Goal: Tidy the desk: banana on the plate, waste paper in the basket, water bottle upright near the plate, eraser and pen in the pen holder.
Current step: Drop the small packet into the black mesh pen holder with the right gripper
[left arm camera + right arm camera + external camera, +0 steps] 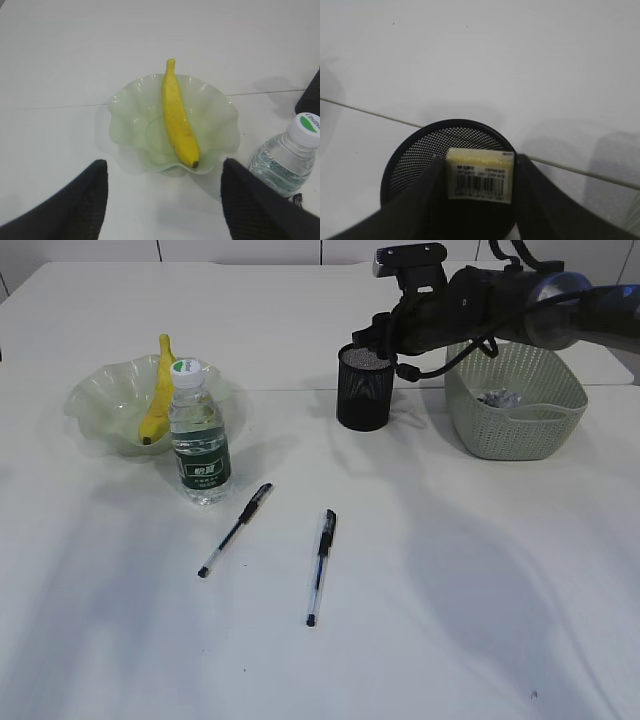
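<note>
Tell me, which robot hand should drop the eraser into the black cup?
The right hand. It holds the eraser directly over the pen holder. The left hand is open, facing the banana.

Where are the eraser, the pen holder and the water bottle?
eraser (480,175): right wrist view, on its barcode label.
pen holder (362,400): exterior view, on its mesh wall.
water bottle (201,455): exterior view, on its green label.
</note>
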Available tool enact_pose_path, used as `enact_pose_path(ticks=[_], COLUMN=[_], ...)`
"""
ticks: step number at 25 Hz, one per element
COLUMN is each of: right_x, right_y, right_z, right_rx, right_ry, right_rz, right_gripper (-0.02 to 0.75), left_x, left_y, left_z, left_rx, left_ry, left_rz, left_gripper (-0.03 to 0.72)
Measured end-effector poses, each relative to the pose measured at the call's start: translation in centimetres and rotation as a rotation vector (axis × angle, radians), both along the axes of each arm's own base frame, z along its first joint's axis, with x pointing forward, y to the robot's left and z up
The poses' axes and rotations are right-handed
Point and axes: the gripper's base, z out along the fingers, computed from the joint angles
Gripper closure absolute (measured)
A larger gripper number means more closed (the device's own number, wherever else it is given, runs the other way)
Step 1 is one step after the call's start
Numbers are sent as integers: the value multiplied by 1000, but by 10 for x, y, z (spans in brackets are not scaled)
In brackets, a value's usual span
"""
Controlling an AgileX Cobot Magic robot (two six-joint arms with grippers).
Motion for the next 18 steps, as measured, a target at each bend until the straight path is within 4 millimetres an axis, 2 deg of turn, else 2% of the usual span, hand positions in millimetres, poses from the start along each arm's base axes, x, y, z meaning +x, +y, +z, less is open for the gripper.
enact_pose_path(ticks=[16, 18], right_x=[0, 1], right_y=[1, 1], right_z=[0, 7], right_rx=[19, 28], right_ry=[6, 10], right_rz=[-5, -1], right_gripper=[399, 399], left_x=[0, 0], left_y=[0, 0], left_z=[0, 0], left_rx=[0, 0], left_ry=[0, 0], left_rz=[0, 0], left_gripper=[192, 193])
